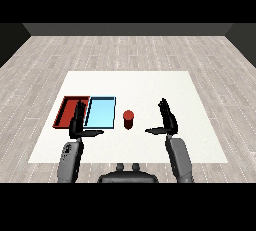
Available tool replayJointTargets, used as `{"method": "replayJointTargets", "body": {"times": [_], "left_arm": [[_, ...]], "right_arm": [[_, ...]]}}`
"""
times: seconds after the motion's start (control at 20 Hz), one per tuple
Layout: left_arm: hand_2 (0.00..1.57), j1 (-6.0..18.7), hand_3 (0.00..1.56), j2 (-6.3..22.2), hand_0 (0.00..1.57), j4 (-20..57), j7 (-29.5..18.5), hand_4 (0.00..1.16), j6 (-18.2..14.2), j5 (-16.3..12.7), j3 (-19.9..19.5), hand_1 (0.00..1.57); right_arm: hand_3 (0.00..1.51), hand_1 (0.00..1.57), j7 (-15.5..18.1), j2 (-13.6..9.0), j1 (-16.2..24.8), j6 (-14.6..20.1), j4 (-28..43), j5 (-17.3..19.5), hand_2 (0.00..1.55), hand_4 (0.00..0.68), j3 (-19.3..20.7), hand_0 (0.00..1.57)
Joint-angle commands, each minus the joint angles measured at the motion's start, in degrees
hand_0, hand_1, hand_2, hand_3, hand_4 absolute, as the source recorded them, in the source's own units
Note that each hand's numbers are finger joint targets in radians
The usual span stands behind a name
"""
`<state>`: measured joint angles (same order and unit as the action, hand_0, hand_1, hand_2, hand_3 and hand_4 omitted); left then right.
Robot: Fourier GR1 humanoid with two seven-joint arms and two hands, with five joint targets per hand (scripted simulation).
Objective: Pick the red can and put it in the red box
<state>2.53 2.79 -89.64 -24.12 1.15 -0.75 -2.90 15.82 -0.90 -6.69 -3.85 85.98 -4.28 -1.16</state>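
A small red can (128, 119) stands upright on the white table (150, 90), just right of the light blue tray (100, 112). The red tray (67, 111) lies at the far left, beside the blue one. My right hand (168, 120) is raised to the right of the can, fingers straight and thumb pointing left, apart from it. My left hand (78, 124) is held up in front of the two trays, fingers straight, covering part of the red tray's near right corner. Neither hand holds anything.
Both trays look bare inside. The table's right half and far side carry nothing. Grey wood floor surrounds the table.
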Motion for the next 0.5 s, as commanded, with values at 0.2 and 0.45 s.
{"method": "replayJointTargets", "body": {"times": [0.2, 0.45], "left_arm": [[0.0, -0.2, 0.0, -0.3, 0.0, 1.9, -1.4, 0.0, 1.4, -2.0, -0.7, 0.0], [0.0, -1.2, 0.0, -0.9, 0.0, 0.4, -0.7, 0.0, 0.2, -1.7, -0.4, 0.0]], "right_arm": [[0.0, 0.0, 4.9, 0.9, -4.5, 0.0, -11.2, -3.9, 0.0, 0.0, -1.0, 0.0], [0.0, 0.0, 5.7, 0.9, -6.6, 2.3, -15.7, -5.8, 0.0, 0.0, -3.4, 0.0]]}}
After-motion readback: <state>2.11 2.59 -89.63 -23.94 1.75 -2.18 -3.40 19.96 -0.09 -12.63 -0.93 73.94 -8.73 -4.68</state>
